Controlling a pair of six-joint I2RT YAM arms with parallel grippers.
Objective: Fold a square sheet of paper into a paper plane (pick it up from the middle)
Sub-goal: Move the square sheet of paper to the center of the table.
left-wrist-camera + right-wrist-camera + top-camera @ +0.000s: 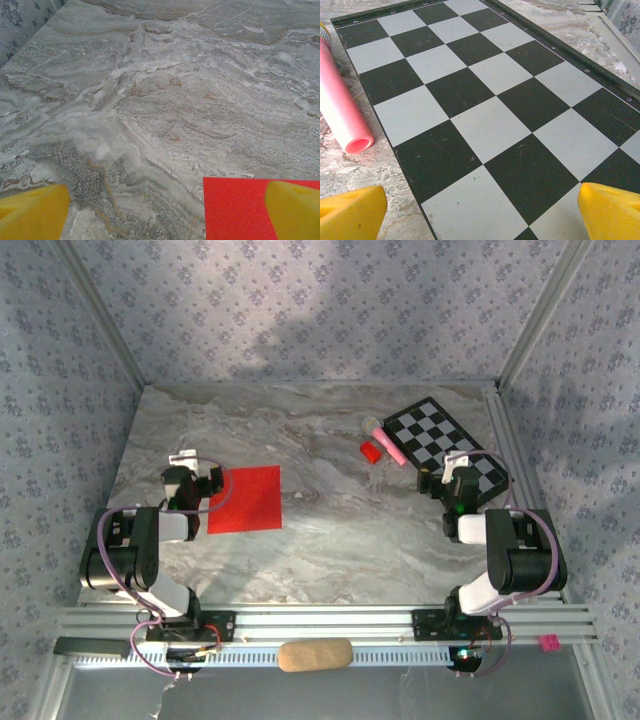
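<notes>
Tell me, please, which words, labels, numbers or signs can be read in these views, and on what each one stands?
None can be read.
The square sheet of paper is plain red, and the checkerboard bears only squares.
The far end of the pink tube shows a yellowish patch, too blurred to read.

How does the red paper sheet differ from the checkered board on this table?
The square sheet of paper is plain bright red, while the checkered board has black and pale squares inside a dark rim. The sheet lies left of centre, and the board sits toward the far right corner. The sheet looks square, and the board looks longer than it is wide. Both lie flat on the marble table.
</notes>
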